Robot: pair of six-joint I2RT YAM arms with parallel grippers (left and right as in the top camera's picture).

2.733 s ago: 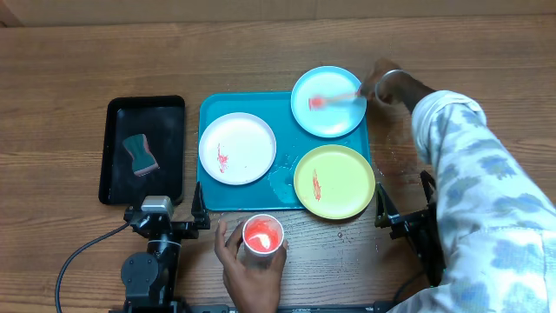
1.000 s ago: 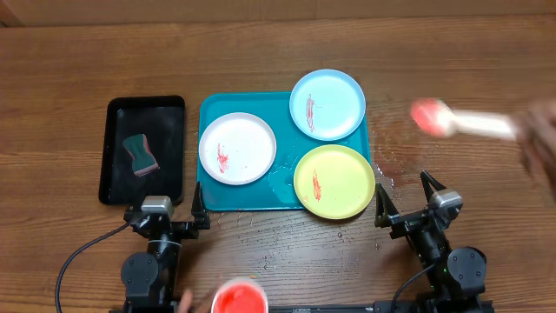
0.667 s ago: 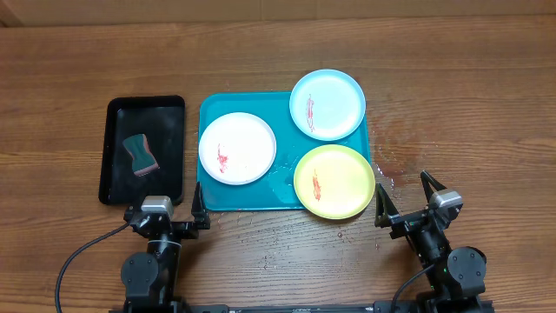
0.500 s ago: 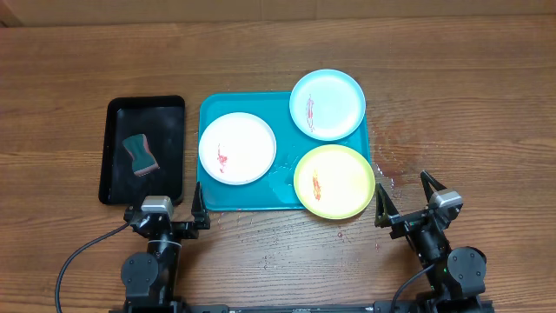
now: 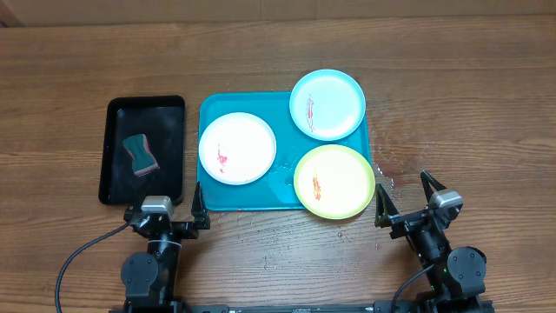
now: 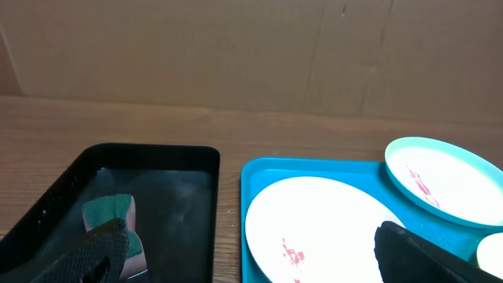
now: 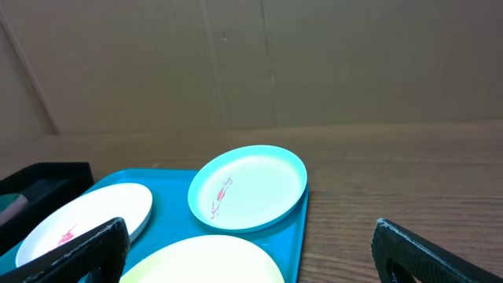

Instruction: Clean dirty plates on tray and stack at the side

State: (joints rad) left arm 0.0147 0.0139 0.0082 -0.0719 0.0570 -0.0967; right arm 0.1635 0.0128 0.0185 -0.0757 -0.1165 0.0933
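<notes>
While lying flat on the turquoise tray [image 5: 213, 196], look light, stiff and probably slick: white plate [image 5: 237, 148] at left, pale blue plate [image 5: 327, 103] overhanging the far rim, yellow-green plate [image 5: 334, 181] over the near right corner. Best pinched at an overhanging rim. Left gripper [image 5: 163, 205] and right gripper [image 5: 405, 196] parked well above the surface [image 5: 486, 104], jaws spread wide, empty.

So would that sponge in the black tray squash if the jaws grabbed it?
Probably: the sponge looks like soft two-layer foam, so it should squash and feel light. Its pinched-in sides may help a grip. Lying flat, it seems unlikely to roll.
</notes>
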